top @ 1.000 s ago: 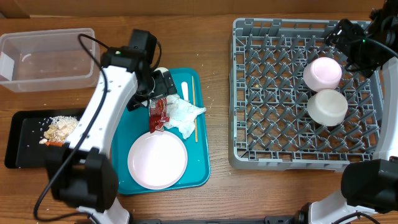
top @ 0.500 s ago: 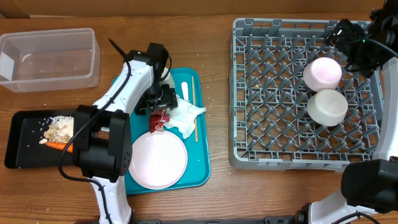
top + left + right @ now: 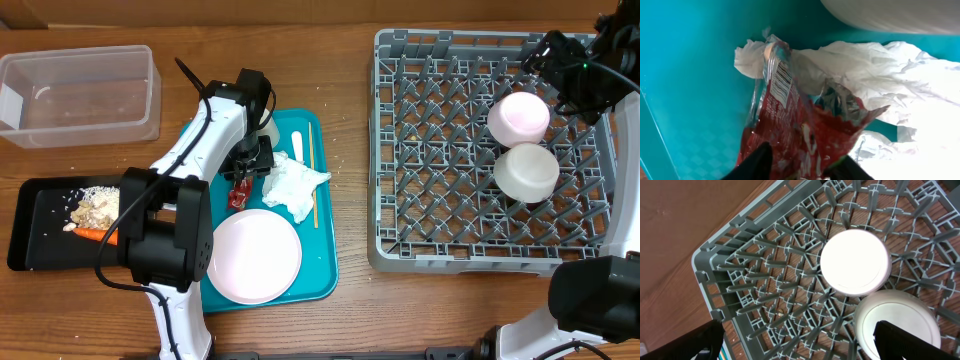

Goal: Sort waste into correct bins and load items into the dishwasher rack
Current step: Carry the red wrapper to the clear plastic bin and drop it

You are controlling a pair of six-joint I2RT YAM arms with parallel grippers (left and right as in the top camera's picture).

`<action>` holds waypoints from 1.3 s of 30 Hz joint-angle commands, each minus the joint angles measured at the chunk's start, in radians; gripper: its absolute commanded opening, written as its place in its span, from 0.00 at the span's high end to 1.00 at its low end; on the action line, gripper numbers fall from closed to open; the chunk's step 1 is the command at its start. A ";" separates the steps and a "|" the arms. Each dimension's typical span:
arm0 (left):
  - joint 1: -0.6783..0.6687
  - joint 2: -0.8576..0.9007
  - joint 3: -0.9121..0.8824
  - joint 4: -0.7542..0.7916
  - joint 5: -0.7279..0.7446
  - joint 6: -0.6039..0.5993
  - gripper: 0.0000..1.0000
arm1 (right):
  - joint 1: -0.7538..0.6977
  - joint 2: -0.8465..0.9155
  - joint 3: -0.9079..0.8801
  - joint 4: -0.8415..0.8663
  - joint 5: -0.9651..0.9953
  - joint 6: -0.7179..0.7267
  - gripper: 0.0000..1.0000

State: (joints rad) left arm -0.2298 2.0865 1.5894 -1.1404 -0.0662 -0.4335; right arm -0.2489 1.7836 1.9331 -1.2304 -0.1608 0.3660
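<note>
Rack (image 3: 480, 235): grey, far right of the table; two bowls sit upside down among its pegs
Tray (image 3: 215, 150): teal, mid-table, carrying the plate, napkin, wrapper, fork and stick
Tub (image 3: 78, 95): clear, at the back left corner; only a faint smear shows inside
Black tray (image 3: 35, 235): at the left edge, just beside the teal one; scraps (image 3: 95, 207) and a carrot (image 3: 90, 235) lie at its right end
Plate (image 3: 253, 256): at the front of the tray, bare
Bowls: one (image 3: 518, 118) behind the other (image 3: 527, 172), touching or nearly so
Napkin (image 3: 295, 185): crumpled, between plate and fork
Right gripper (image 3: 802, 345): over the rack's back right corner, fingers spread wide with nothing between them
Left gripper (image 3: 800, 167): down over the tray's middle; its fingers (image 3: 755, 162) are drawn in on either side of the wrapper's end and seem to pinch it, though the contact sits at the picture's edge
Wrapper (image 3: 800, 125): red, crinkled, touching the napkin's left edge
Fork (image 3: 297, 145): white, at the back of the tray
Stick (image 3: 311, 175): along the napkin's right side
</note>
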 commanded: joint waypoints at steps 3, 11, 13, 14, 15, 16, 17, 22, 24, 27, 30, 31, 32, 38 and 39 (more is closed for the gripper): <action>-0.008 0.028 -0.003 -0.019 0.014 0.012 0.67 | -0.002 0.001 -0.002 0.002 -0.007 0.000 0.00; -0.008 -0.058 -0.003 -0.026 0.014 0.012 0.68 | -0.002 0.001 -0.002 0.002 -0.007 0.000 0.00; -0.008 -0.084 -0.003 -0.034 0.014 0.012 0.73 | -0.002 0.001 -0.002 0.002 -0.007 0.000 0.00; -0.008 -0.098 -0.003 -0.038 0.014 0.012 0.81 | -0.002 0.001 -0.002 0.002 -0.007 0.000 0.00; -0.005 -0.117 -0.003 -0.043 0.014 0.012 0.92 | -0.002 0.001 -0.002 0.002 -0.007 0.000 0.00; -0.004 -0.131 -0.003 -0.047 0.014 0.012 0.96 | -0.002 0.001 -0.002 0.002 -0.007 0.000 0.00; -0.003 -0.144 -0.003 -0.050 0.014 0.012 0.96 | -0.002 0.001 -0.002 0.002 -0.007 0.000 0.00; 0.002 -0.211 -0.003 -0.053 0.011 0.012 0.96 | -0.002 0.001 -0.002 0.002 -0.007 0.000 0.00; 0.011 -0.234 -0.003 -0.051 -0.001 0.012 0.96 | -0.002 0.001 -0.002 0.002 -0.007 0.000 0.00; 0.048 -0.267 -0.002 -0.031 -0.080 0.010 0.96 | -0.002 0.001 -0.002 0.002 -0.007 0.000 0.00; 0.117 -0.290 0.005 0.021 -0.139 0.007 0.96 | -0.002 0.001 -0.002 0.002 -0.007 0.000 0.00; 0.151 -0.294 0.012 0.044 -0.142 0.007 0.96 | -0.002 0.001 -0.002 0.002 -0.007 0.000 0.00; 0.187 -0.296 0.019 0.073 -0.142 0.007 0.96 | -0.002 0.001 -0.002 0.002 -0.007 0.000 0.00; 0.414 -0.293 0.031 0.335 -0.040 -0.089 0.96 | -0.002 0.001 -0.002 0.002 -0.007 0.000 0.00; 0.448 -0.291 0.031 0.385 0.005 -0.100 0.96 | -0.002 0.001 -0.002 0.002 -0.007 0.000 0.00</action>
State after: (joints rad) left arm 0.1322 1.8233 1.5970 -0.8272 -0.1413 -0.4667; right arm -0.2489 1.7836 1.9331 -1.2308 -0.1608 0.3656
